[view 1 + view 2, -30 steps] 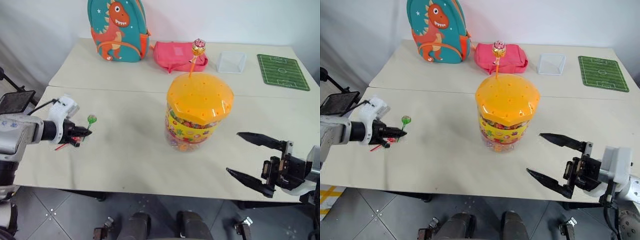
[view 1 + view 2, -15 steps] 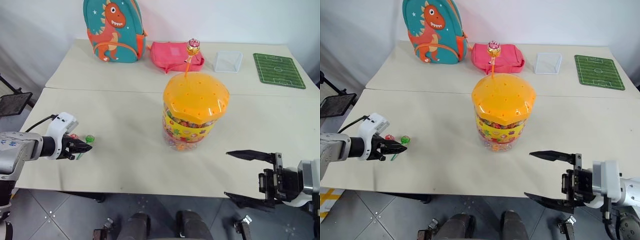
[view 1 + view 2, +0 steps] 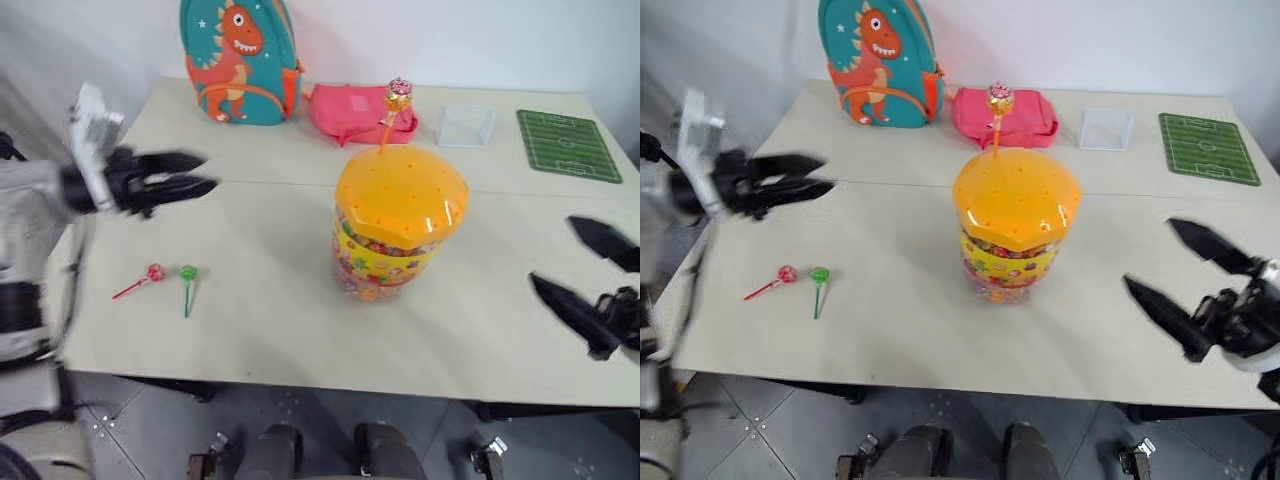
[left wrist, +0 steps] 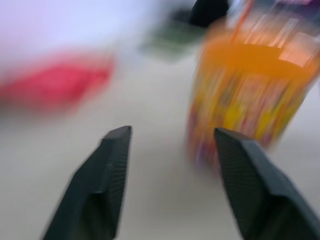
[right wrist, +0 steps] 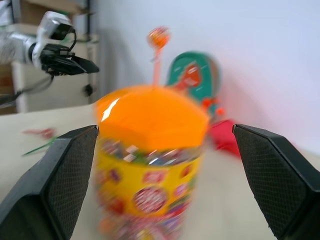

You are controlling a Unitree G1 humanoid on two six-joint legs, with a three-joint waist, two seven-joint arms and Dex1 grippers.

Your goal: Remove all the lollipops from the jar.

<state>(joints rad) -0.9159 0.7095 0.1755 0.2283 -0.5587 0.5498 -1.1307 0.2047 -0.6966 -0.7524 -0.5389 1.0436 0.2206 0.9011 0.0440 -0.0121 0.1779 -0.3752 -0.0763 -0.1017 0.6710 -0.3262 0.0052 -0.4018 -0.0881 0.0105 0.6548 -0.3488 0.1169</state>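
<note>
The jar (image 3: 398,232) stands mid-table, its domed orange lid dotted with holes. One orange lollipop (image 3: 396,97) sticks up from the lid on its stick. A red lollipop (image 3: 152,273) and a green lollipop (image 3: 187,274) lie flat on the table near its left front edge. My left gripper (image 3: 200,172) is raised above the table's left side, well above those two, open and empty, pointing toward the jar. My right gripper (image 3: 592,282) hovers at the right table edge, open wide and empty, facing the jar (image 5: 152,165).
At the back stand a teal dinosaur backpack (image 3: 240,60), a pink pouch (image 3: 355,108), a small clear square box (image 3: 466,125) and a green football-pitch mat (image 3: 566,143). A seam runs across the table behind the jar.
My left gripper let go of the green lollipop, which now lies beside the red one, then opened and rose up and toward the jar. The right gripper shifted right and up a little.
</note>
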